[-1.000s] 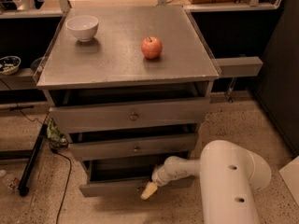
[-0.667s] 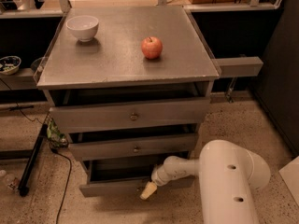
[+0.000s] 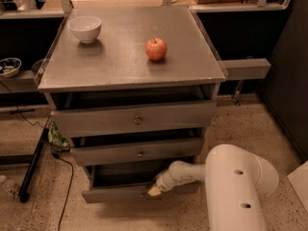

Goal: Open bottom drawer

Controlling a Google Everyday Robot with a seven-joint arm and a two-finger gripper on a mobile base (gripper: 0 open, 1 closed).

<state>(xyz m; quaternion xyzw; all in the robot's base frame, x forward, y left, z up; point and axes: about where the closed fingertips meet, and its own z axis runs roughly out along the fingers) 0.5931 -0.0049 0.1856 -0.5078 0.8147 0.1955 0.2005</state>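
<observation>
1. Bottom drawer, the slimmest of three grey fronts, sits lowest in the grey cabinet, just above the speckled floor.
2. Its front stands forward of the cabinet body, with a dark opening showing behind its upper edge.
3. The gripper is at the middle of that front, its cream tip against the upper edge where the knob would be; the knob itself is covered.
4. Whether the gripper is clamped on anything or apart cannot be told from this view.
5. The white arm reaches in from the lower right, its narrow wrist leading left to the drawer front.
6. Above, the middle drawer and the top drawer each show a small round knob at the centre, and each has a dark gap above it.
7. On the cabinet top, a white bowl stands near the far left corner.
8. A red apple rests right of centre, well apart from the bowl.
9. A black bar lies slanted on the floor to the cabinet's left, with a thin dark cable beside it.
</observation>
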